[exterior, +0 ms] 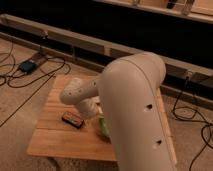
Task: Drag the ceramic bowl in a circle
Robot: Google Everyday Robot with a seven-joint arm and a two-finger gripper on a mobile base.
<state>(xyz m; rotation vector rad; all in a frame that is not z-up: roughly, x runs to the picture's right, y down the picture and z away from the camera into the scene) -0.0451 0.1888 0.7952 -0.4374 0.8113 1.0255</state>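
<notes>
The green ceramic bowl (103, 128) sits on the wooden table (55, 137). Only a sliver of its left edge shows, the remainder being hidden behind my big white arm (135, 110). My gripper (92, 111) is at the bowl's left edge, just right of the small dark box, reaching down from the forearm. The arm covers most of it.
A small dark box with an orange label (73, 119) lies on the table left of the bowl. Black cables and a power adapter (27, 65) lie on the floor at the left. More cables (192, 117) are at the right. A dark rail runs behind the table.
</notes>
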